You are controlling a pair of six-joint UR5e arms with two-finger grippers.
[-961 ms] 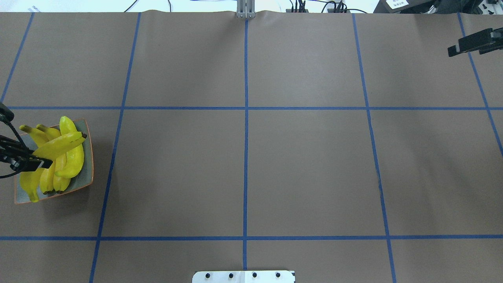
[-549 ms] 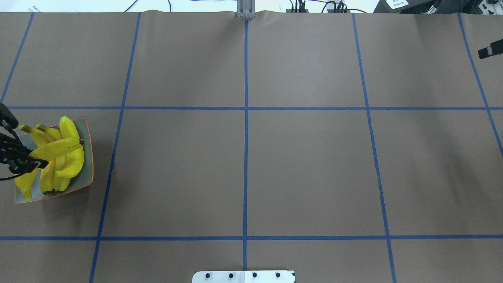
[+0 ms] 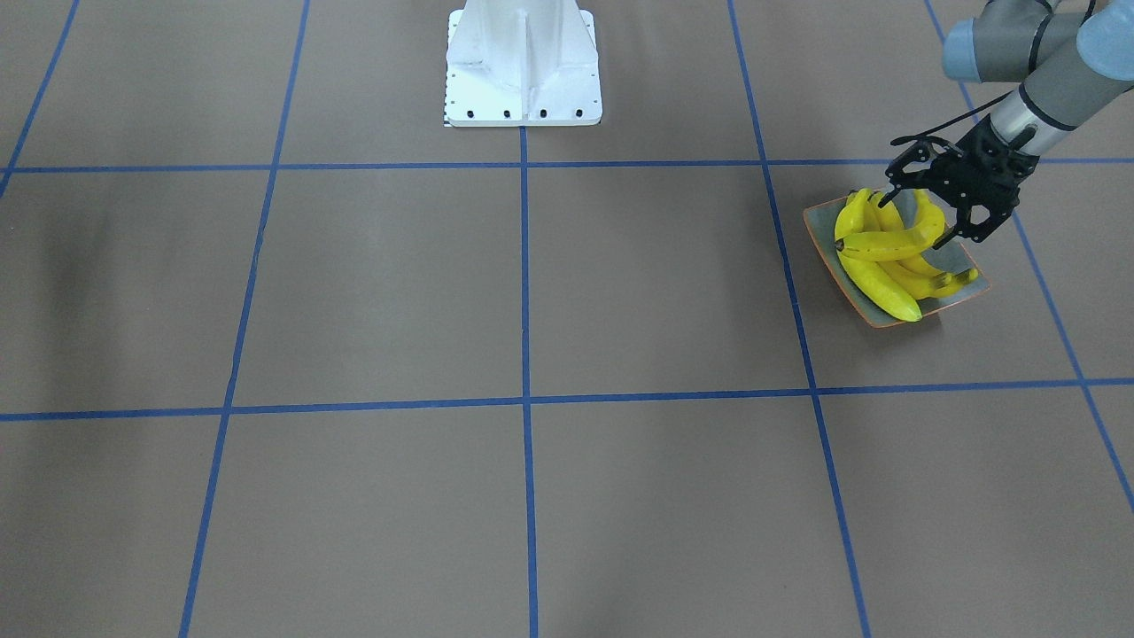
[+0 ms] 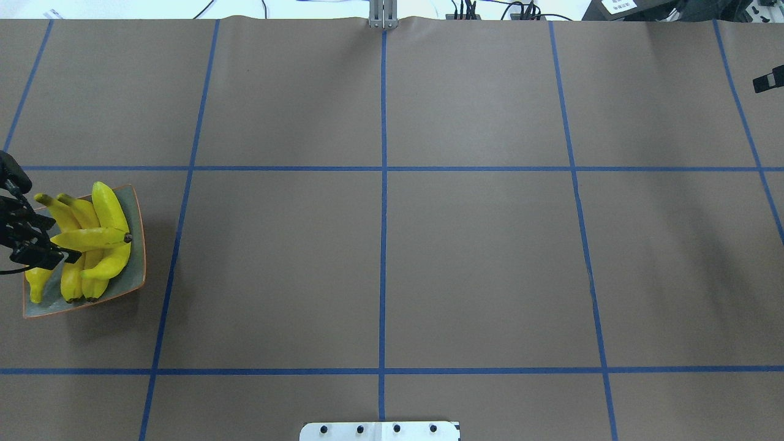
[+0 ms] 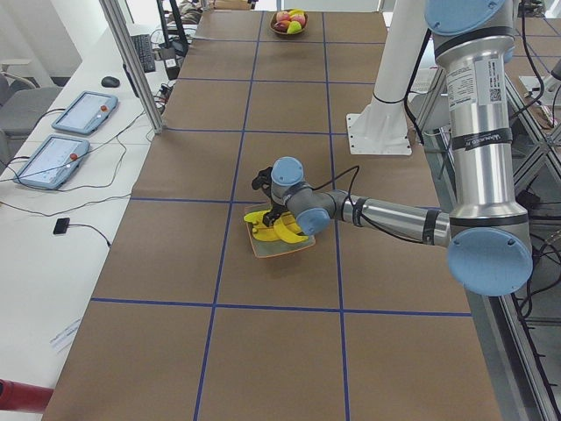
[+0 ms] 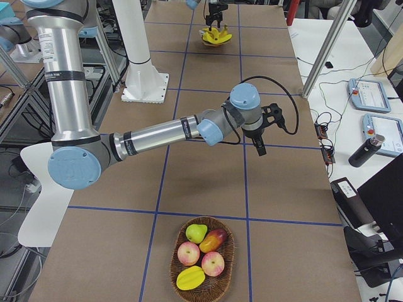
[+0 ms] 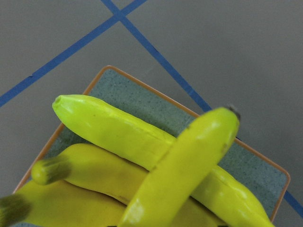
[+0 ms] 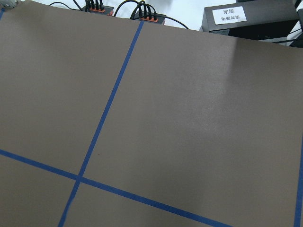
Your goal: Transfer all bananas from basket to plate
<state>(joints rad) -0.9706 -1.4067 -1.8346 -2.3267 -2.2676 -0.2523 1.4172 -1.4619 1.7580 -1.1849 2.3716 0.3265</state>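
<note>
- Left hand [image 3: 924,215]: fingers apart, straddling one end of the top bright yellow curved banana [image 4: 92,237].
- That banana lies crosswise on three more yellow bananas [image 4: 110,205], all on the glossy grey-green, orange-rimmed plate [image 4: 135,214] at the brown counter's [image 4: 478,269] left end.
- Risk: a finger snags that end when backing out, and the banana rolls over the rim.
- A second ago the top banana was tilted higher. The right hand [image 4: 769,80] (open or closed, can't tell) has since retreated.

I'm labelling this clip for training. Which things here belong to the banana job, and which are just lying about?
Job: bananas, plate, wicker basket, left gripper.

Lying about: other fruit in the basket, two tablets on the side bench, dark bottle.
</note>
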